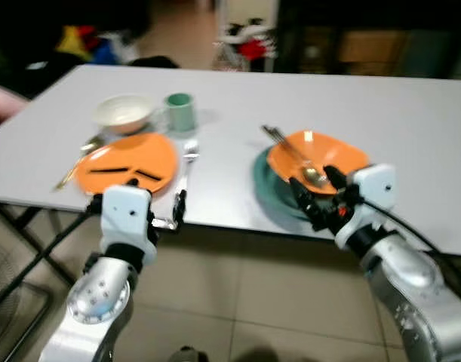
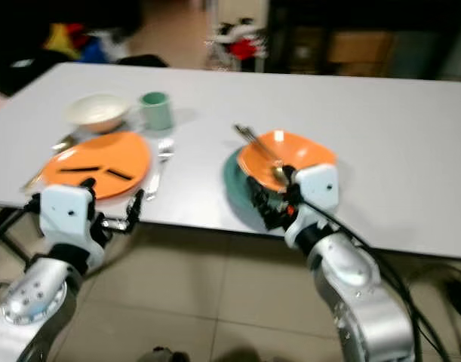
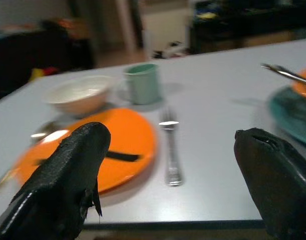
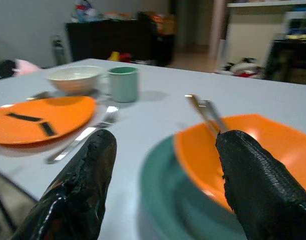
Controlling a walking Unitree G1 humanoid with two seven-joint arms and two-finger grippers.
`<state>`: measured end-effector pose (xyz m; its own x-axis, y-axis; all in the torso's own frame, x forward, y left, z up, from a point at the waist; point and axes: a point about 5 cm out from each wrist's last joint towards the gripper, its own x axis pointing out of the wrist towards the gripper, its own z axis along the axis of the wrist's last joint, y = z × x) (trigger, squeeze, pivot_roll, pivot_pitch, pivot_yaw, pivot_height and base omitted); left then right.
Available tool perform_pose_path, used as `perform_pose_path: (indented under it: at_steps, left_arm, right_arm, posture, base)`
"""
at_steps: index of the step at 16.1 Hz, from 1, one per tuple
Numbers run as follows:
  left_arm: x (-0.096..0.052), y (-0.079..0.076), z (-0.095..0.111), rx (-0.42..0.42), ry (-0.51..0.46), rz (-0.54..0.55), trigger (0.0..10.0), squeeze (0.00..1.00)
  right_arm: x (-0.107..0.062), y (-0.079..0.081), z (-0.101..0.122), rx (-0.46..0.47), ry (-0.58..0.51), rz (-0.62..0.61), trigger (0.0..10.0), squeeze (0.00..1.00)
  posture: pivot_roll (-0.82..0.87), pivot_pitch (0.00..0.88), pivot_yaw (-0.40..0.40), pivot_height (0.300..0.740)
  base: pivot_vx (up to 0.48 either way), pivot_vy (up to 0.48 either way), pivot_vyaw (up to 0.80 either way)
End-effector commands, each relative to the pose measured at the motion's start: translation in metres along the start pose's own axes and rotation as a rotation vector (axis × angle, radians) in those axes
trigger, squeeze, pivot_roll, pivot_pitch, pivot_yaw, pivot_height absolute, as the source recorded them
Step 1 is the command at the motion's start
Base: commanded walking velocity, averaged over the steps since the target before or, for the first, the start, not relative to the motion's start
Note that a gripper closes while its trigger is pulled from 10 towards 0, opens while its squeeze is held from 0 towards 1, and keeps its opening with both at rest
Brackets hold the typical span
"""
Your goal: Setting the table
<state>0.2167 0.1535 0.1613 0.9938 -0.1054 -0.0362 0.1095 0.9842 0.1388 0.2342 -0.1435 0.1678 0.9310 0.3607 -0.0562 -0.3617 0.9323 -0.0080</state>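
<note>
A white table point(image 1: 411, 121) holds two place settings near its front edge. At the robot's left sits a flat orange plate point(image 1: 128, 162) with two dark marks on it; a silver fork point(image 1: 186, 162) lies just beside its right rim, long axis running from the table edge away from the robot, tines at the far end. Behind the plate stand a cream bowl point(image 1: 124, 111) and a green mug point(image 1: 179, 111), close together. A gold-toned utensil point(image 1: 78, 160) lies along the plate's left side.

To the right, a deeper orange dish point(image 1: 321, 154) rests on a dark teal plate point(image 1: 269, 187). A spoon point(image 1: 294, 157) lies in the dish, its handle pointing up and away to the left, past the rim.

The left gripper point(image 1: 151, 207) hovers at the table edge in front of the flat plate, fingers spread apart and empty. The right gripper point(image 1: 317, 192) reaches over the near rim of the teal plate, fingers parted, holding nothing. The right wrist view shows two thin handles point(image 4: 205, 114) side by side in the dish, which the blurred head views do not separate.
</note>
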Motion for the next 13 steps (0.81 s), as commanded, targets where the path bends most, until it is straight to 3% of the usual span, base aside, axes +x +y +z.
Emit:
perform_pose_path:
  at_steps: [1, 10, 13]
  left_arm:
    - [0.000, 0.005, -0.001, 0.012, -0.011, 0.013, 10.0, 0.00]
    - [-0.019, 0.001, -0.011, -0.040, 0.030, 0.038, 10.0, 0.00]
    - [-0.024, 0.004, -0.013, -0.002, 0.033, 0.058, 10.0, 0.00]
  right_arm:
    - [0.000, 0.003, 0.000, -0.007, -0.022, 0.010, 10.0, 0.00]
    - [0.007, 0.012, -0.016, 0.034, 0.008, 0.091, 10.0, 0.00]
    - [0.009, 0.007, -0.023, 0.060, 0.033, 0.064, 10.0, 0.00]
  posture:
    - [-0.12, 0.000, 0.101, 0.740]
    - [-0.09, 0.000, 0.080, 0.740]
    - [-0.07, 0.000, 0.054, 0.740]
  base:
    - [0.000, 0.000, 0.80]
    - [0.000, 0.000, 0.80]
    - [0.000, 0.000, 0.80]
